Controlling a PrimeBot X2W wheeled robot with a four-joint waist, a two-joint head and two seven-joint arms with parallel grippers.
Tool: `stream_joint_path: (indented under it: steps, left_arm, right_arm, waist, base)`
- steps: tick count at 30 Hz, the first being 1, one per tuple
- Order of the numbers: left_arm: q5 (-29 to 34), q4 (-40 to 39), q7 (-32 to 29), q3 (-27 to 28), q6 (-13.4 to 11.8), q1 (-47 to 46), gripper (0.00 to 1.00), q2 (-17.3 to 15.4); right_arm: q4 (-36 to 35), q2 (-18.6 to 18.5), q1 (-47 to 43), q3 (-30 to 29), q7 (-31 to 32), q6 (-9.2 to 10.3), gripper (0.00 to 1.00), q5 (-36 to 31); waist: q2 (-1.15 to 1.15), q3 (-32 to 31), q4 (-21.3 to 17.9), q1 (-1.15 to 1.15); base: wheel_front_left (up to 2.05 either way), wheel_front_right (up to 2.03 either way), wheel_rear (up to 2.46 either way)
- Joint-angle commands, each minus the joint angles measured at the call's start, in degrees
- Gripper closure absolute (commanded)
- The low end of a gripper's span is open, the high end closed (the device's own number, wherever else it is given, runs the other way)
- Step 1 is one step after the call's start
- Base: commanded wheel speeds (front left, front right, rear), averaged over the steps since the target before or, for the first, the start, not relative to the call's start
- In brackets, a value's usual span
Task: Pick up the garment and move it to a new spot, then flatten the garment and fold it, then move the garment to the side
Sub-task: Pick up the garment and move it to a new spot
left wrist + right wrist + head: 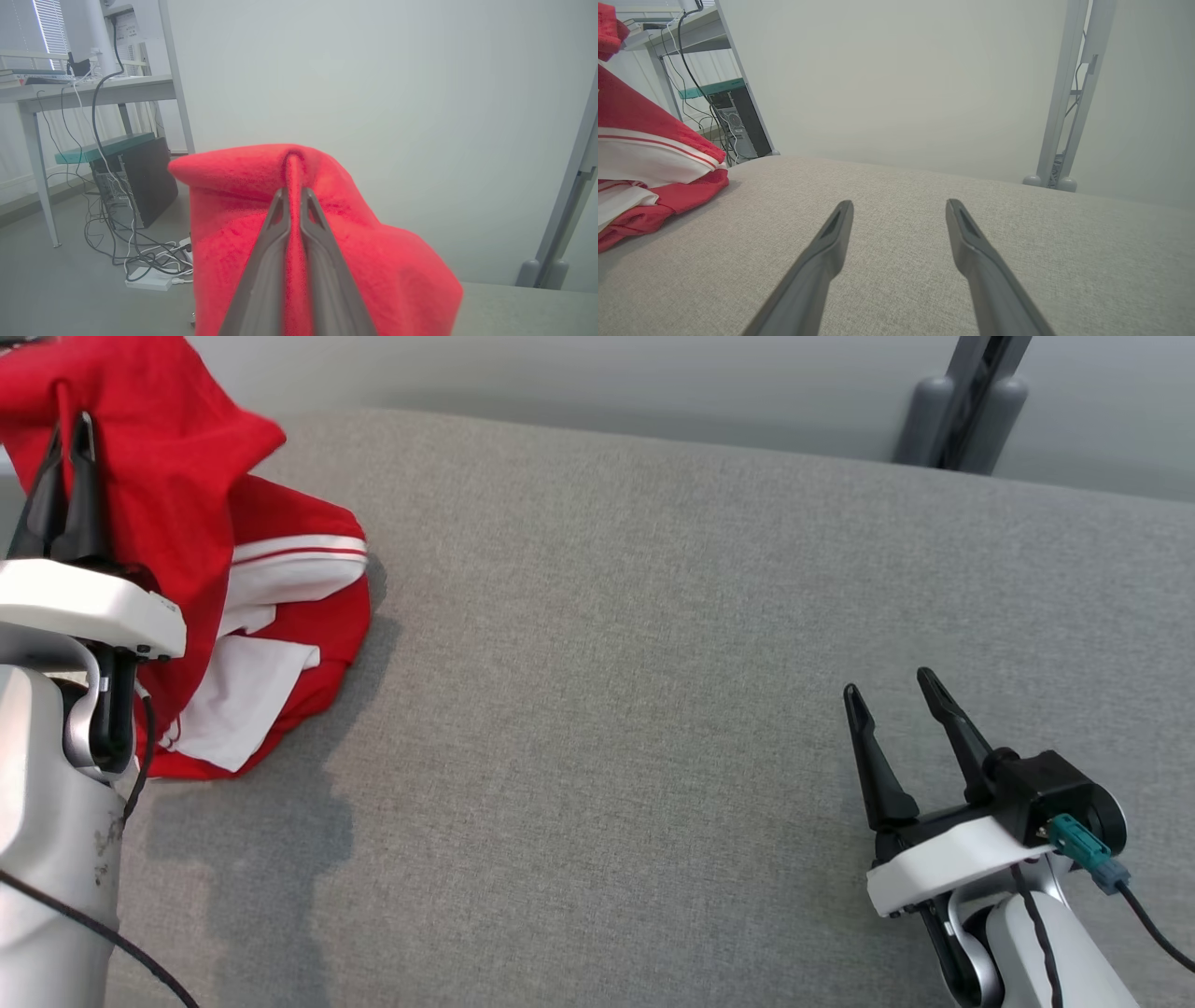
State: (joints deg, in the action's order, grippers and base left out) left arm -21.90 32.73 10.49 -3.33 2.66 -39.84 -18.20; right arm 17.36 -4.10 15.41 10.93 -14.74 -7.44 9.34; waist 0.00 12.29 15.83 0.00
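Jaws on the left gripper (73, 429) pressed together, clamped on a ridge of the red soft-knit garment (187, 476) with white panels and stripes. Jaws on the right gripper (889, 683) stand wide apart with nothing between them, low over the bare grey woven surface (653, 663), well apart from the cloth.

Position: garment at the far left of the surface in the head view. Upper part drawn up into a peak at the pinch. Lower part heaped on the surface, folds overlapping, a white panel showing underneath.

Handling, my reading: limp and light, no stiffness, drapes straight off the pinch. Nap looks fuzzy in the left wrist view, so the grip is likely secure, not slippery. Not fragile. Woven cover may drag at the trailing heap if it is hauled sideways rather than lifted clear. One pinch only bunches it; flattening probably wants two holds set apart along one edge. White striped band (299, 555), facing the middle of the surface, looks the easiest edge for the free jaws to reach.

Orientation: as hung, long axis runs steeply from the raised peak down to the heap. Too crumpled to tell collar from hem, or which way the front faces. Striped band points toward the robot's right.
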Motion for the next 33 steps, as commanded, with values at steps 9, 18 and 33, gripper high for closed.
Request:
stream_joint_path:
  steps: [9, 18, 33]
  left_arm:
    - [-1.4, -16.7, 2.5, 0.3, -1.7, 5.5, 1.00, 2.5]
    - [-2.2, -29.7, 0.3, -4.7, -2.4, 8.1, 1.00, 8.0]
    - [-2.8, -36.2, -0.5, -19.1, -5.4, 4.7, 1.00, 14.9]
  right_arm:
    - [-1.4, 0.4, -2.5, -2.5, -0.5, -0.09, 0.00, 1.3]
    - [-4.1, 0.2, -2.0, -5.5, -0.4, -0.10, 0.00, 1.2]
    - [-9.0, 0.0, 0.2, -11.7, -0.4, -0.06, 0.00, 0.4]
  waist:
    - [0.00, -6.1, -3.4, 0.00]
    - [0.00, -7.0, -9.1, 0.00]
    - [0.00, -1.0, -25.1, 0.00]
  base:
    - [0.00, 0.00, 0.00]
    - [0.00, 0.00, 0.00]
    - [0.00, 0.00, 0.00]
